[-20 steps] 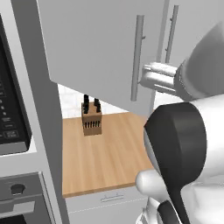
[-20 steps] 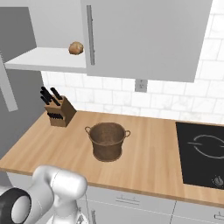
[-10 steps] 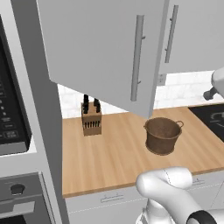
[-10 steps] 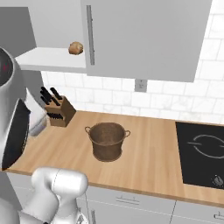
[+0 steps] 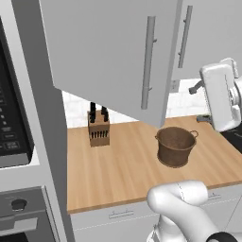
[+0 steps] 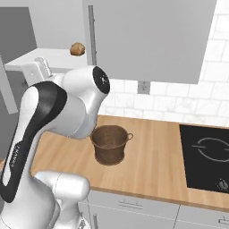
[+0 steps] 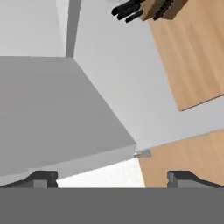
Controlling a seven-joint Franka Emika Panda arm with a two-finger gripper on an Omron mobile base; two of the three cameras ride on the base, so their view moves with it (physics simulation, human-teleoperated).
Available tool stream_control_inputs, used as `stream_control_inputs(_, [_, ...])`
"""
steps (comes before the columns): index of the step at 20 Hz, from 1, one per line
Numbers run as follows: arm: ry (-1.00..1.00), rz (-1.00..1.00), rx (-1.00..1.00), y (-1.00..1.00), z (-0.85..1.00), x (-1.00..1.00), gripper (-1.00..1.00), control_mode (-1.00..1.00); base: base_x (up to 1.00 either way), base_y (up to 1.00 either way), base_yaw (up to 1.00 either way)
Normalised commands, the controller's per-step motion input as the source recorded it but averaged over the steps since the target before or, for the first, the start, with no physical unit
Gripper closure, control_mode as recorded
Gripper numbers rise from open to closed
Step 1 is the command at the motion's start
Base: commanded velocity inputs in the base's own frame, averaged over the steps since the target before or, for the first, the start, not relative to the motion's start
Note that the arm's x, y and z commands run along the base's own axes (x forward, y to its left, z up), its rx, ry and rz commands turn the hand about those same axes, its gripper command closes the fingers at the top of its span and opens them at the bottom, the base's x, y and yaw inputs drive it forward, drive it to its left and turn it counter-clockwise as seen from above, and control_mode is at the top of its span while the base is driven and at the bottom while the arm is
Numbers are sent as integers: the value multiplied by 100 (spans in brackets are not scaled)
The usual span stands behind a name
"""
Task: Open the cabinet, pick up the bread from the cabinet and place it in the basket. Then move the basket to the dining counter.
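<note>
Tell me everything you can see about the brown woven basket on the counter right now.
The basket is dark brown, round and woven, bucket-shaped and wider at the rim, with a small loop handle at each side. It stands upright on the light wood worktop, in front of the white tiled wall and right of the knife block, with bare wood between them. What shows of its inside looks empty. Nothing but the worktop touches it. The open cabinet door hangs above and to the left of it.
</note>
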Motion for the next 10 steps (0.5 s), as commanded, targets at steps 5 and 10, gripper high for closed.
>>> stream_control_inputs(5, [15,15,4,54,5,49,-100,-100,0,0,0])
stream_control_inputs(10, [4,8,0,69,6,5,-100,-100,0,0,0])
